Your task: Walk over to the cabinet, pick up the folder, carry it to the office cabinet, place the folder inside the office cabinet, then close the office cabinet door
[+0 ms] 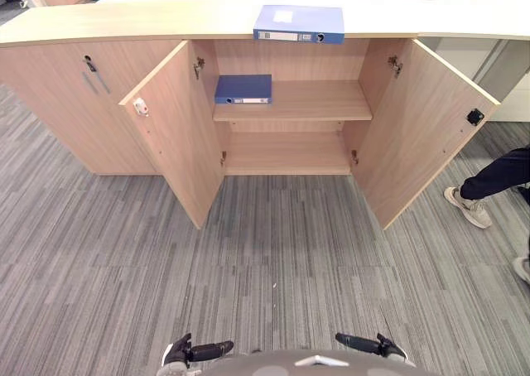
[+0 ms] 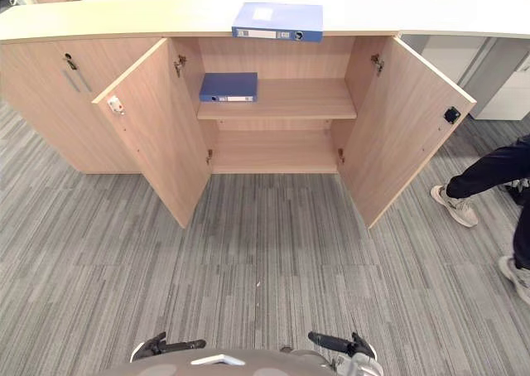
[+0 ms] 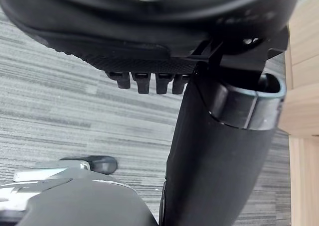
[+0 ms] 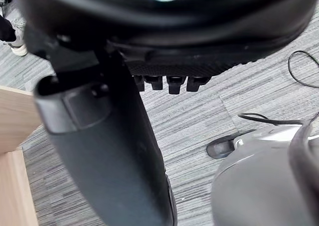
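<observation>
A light blue folder (image 1: 300, 21) lies flat on the top of the low wooden cabinet (image 1: 149, 21). A darker blue folder (image 1: 243, 88) lies on the upper shelf (image 1: 315, 103) inside the cabinet, at its left end. Both cabinet doors, the left door (image 1: 178, 132) and the right door (image 1: 422, 119), stand wide open towards me. My left hand (image 1: 195, 351) and right hand (image 1: 368, 344) hang low and close to me, far from the cabinet, open and holding nothing. In the wrist views the left hand (image 3: 149, 61) and right hand (image 4: 174, 56) show straight thumbs over grey carpet.
A person's leg and pale shoe (image 1: 470, 208) stand on the carpet just right of the right door. A closed cabinet door with a key (image 1: 89, 64) lies to the left. Grey striped carpet (image 1: 273, 285) stretches between me and the cabinet.
</observation>
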